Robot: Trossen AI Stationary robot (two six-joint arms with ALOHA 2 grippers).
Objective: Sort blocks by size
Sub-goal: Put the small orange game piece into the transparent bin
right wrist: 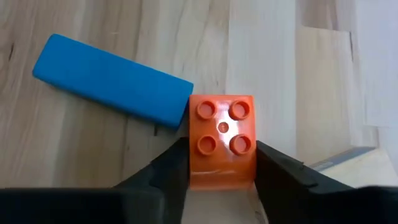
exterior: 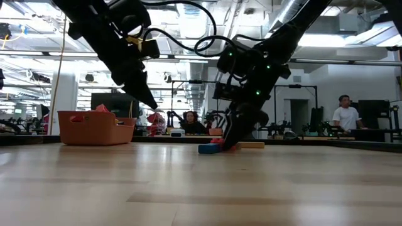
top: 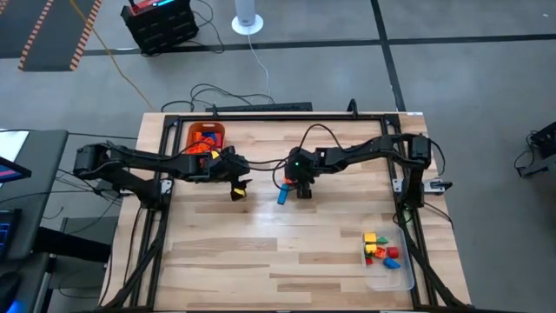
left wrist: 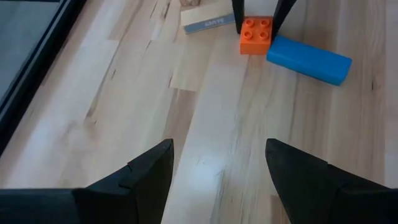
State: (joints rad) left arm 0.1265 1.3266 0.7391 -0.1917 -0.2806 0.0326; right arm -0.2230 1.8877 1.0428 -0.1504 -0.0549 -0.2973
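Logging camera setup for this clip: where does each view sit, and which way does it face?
High: overhead, looking straight down; both arms, orange bin, clear tray.
Low: table height, facing the room; both arms.
Left wrist: past open left end effector toward orange brick.
Right wrist: right end effector straddling that brick.
Shared: blue block.

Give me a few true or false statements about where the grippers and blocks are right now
1. The right gripper has its fingers on either side of the orange block. True.
2. The blue block lies beside the orange block. True.
3. The left gripper holds a block. False: it is open, nothing between its fingers.
4. The clear tray holds no blocks. False: several coloured blocks lie in it.
5. The orange bin sits near the table's back left. True.
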